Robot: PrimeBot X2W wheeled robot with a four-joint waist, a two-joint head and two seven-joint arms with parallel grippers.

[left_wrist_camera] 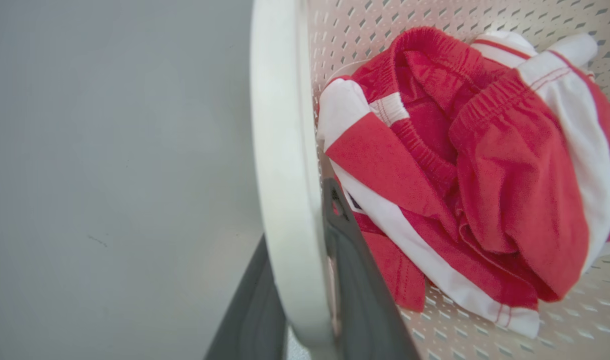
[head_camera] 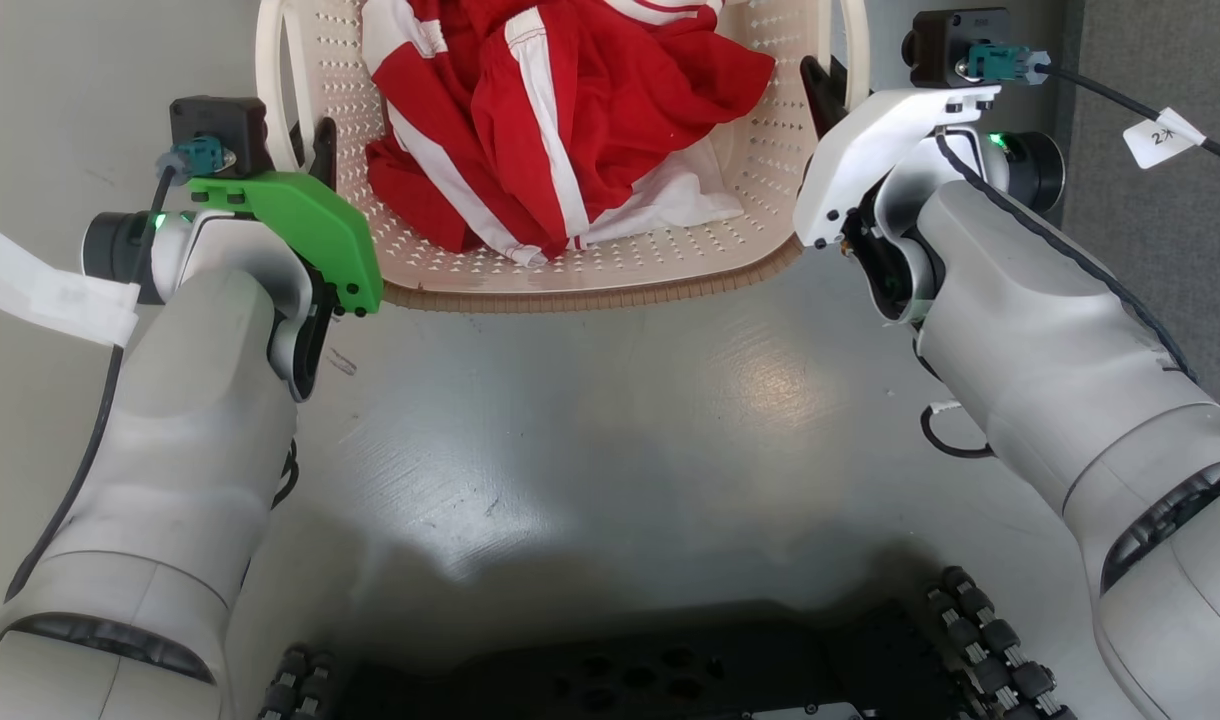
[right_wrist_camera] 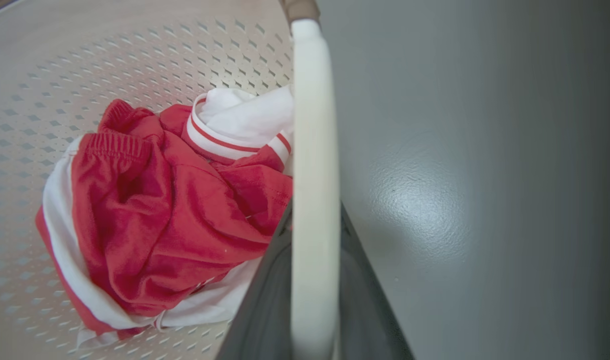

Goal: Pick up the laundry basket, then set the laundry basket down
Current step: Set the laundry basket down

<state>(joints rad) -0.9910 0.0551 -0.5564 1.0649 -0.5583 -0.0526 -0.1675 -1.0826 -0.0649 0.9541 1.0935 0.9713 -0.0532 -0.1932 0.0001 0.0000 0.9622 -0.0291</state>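
1. You see the laundry basket (head_camera: 590, 295) at the top centre, red-and-white clothes (head_camera: 560, 120) heaped inside, with grey floor (head_camera: 610, 430) showing below it.
2. Your left gripper (head_camera: 322, 150) sits at the left loop handle (head_camera: 270, 90) (fingers mostly hidden behind the green wrist cover (head_camera: 310, 230)).
3. Your right gripper (head_camera: 822, 95) sits at the right loop handle (head_camera: 856, 60).

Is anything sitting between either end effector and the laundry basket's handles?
Nothing visible. The left end effector straddles the left handle of the laundry basket; the right end effector straddles the right handle. The red-and-white clothes lie inside, not in either grip.
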